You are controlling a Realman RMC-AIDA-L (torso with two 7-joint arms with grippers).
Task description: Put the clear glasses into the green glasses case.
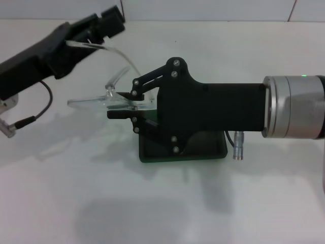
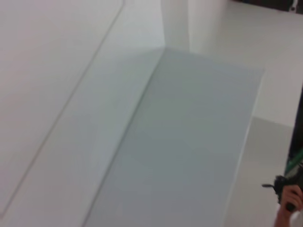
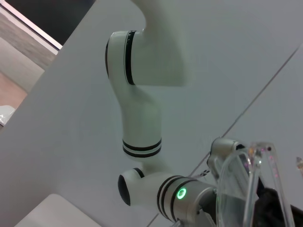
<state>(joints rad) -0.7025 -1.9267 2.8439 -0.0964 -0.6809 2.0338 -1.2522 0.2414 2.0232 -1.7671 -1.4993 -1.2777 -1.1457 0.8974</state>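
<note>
Clamping the front of the transparent colourless plastic spectacles (image 1: 104, 99), the right gripper (image 1: 122, 105) has its two black jaws drawn together on the frame near the bridge, one finger above and one below. The spectacles are held off the desk, lenses roughly level, with one thin clear arm unfolded and sweeping up toward the far left corner of the white desk (image 1: 167, 203).

The left gripper (image 1: 94, 35), a black unit reaching in from the left edge of the desk, sits at the tip of one clear arm of the spectacles; the arm end passes between or against its fingers, but whether those jaws are closed on it cannot be told.

Directly beneath the right gripper body lies the dark green rectangular hinged case with rounded corners (image 1: 203, 151), resting on the desk near its centre. Its near edge and both near corners show past the gripper; part of its dark interior is visible. The spectacles are above and just left of the case, not inside it.

A silver cable connector (image 1: 238, 144) hangs beside the right corner of the case.

The right wrist view shows a curved clear piece (image 3: 246, 184) close to the lens and the white jointed left arm (image 3: 139, 109) beyond.
</note>
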